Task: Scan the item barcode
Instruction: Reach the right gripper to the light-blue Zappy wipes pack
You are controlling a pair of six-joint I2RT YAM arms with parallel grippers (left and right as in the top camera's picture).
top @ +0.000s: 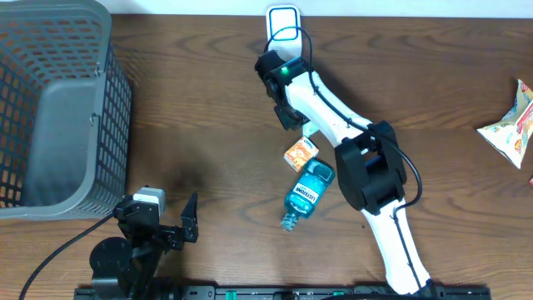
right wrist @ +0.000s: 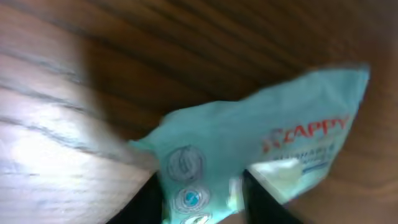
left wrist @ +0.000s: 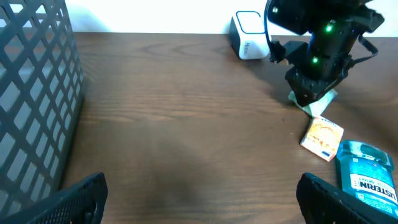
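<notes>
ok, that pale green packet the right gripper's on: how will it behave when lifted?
Probably floppy: the packet looks like thin, creased film, so it may droop from the right gripper. Likely light, since it shows little bulk against the table. Its smooth printed surface could slip, as the fingers seem to pinch only one end.

The bench (top: pixel 208 108) is dark grained wood with a soft sheen; the basket (top: pixel 117 108), matt grey plastic mesh; the packet (right wrist: pixel 249 155), glossy film.
</notes>
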